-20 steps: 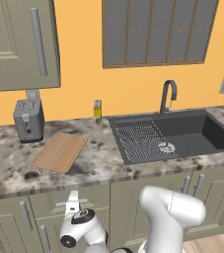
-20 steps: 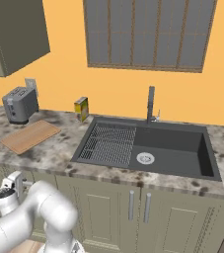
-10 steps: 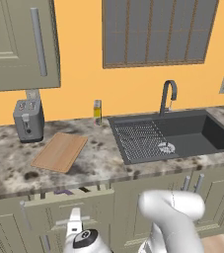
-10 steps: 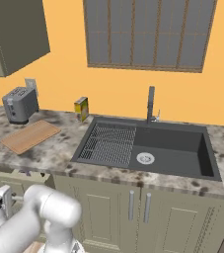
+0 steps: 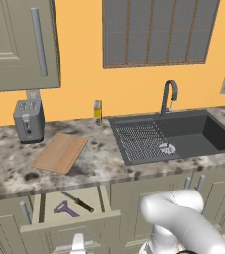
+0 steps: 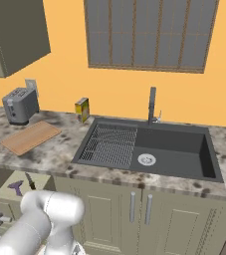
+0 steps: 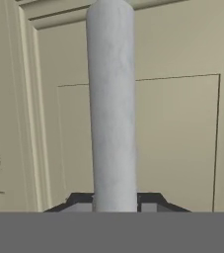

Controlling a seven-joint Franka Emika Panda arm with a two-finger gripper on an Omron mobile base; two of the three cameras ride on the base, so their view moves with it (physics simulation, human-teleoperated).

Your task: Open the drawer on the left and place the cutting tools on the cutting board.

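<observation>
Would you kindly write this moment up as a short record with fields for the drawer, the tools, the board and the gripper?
drawer: pulled part way out below the counter, pale inside showing
knife: lying in the drawer, toward its right side
purple tool: lying in the drawer, left of the knife
cutting board: flat on the counter, nothing on it, right of the toaster
gripper: shut on the drawer handle
task stage: drawer opened, both tools not yet moved
</observation>
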